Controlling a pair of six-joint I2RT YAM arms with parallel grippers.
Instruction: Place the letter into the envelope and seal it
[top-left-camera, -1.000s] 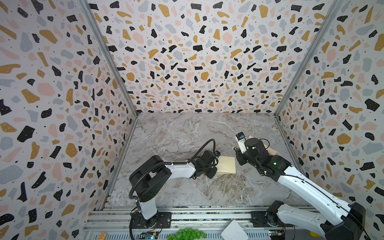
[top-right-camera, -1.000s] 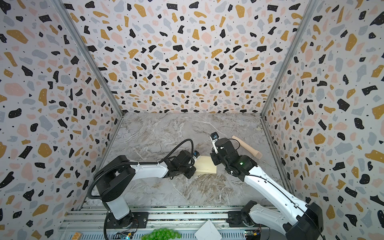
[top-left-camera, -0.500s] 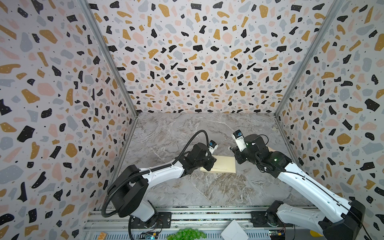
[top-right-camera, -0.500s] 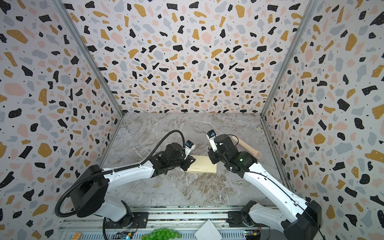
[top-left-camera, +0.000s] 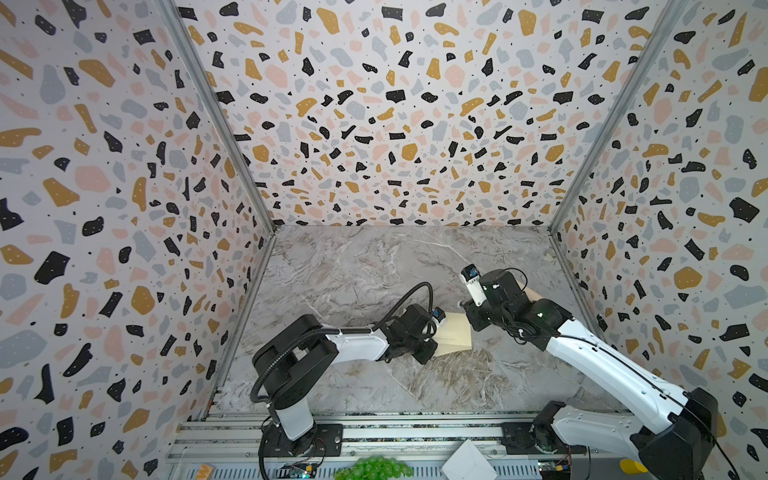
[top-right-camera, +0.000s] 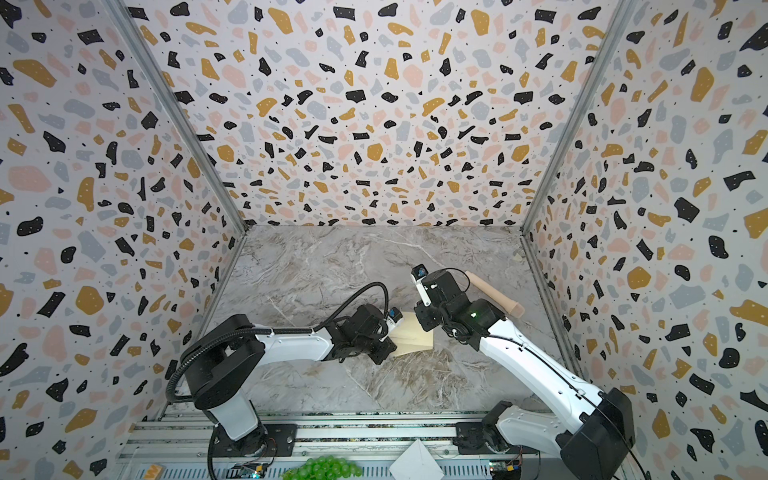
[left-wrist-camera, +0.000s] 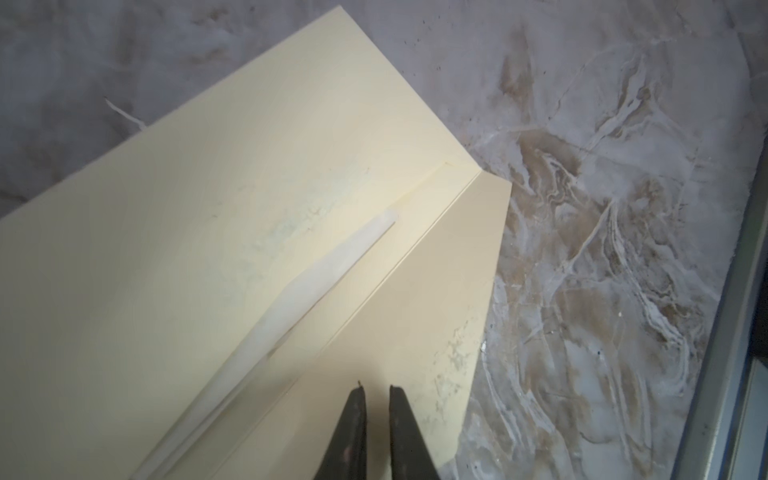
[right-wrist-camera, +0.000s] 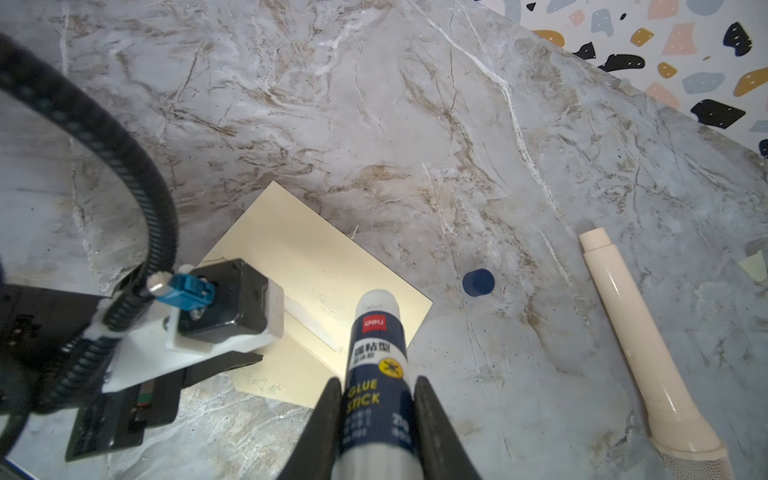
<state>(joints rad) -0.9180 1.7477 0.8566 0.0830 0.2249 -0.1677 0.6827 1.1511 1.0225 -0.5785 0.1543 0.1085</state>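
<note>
In both top views the envelope (top-left-camera: 455, 337) is lying flat just right of the middle of the table (top-left-camera: 353, 270), between the 2 arms. The left gripper (top-left-camera: 429, 348) is sitting over its left end, and the right gripper (top-right-camera: 422, 312) is hanging just beside its upper right corner. In the left wrist view the left jaws are standing narrow over the opened flap (left-wrist-camera: 449, 299), with only a thin gap and nothing in it. The fold is running from lower left to upper right, with a white strip (left-wrist-camera: 332, 266) along it. In the right wrist view the right jaws are clamping an uncapped glue stick (right-wrist-camera: 376, 345) with its tip over the envelope's right corner. I am judging the strip to lie just left of that tip. The blue cap (right-wrist-camera: 478, 282) is lying apart at the right. The letter is not showing anywhere, and I cannot tell whether it is inside.
</note>
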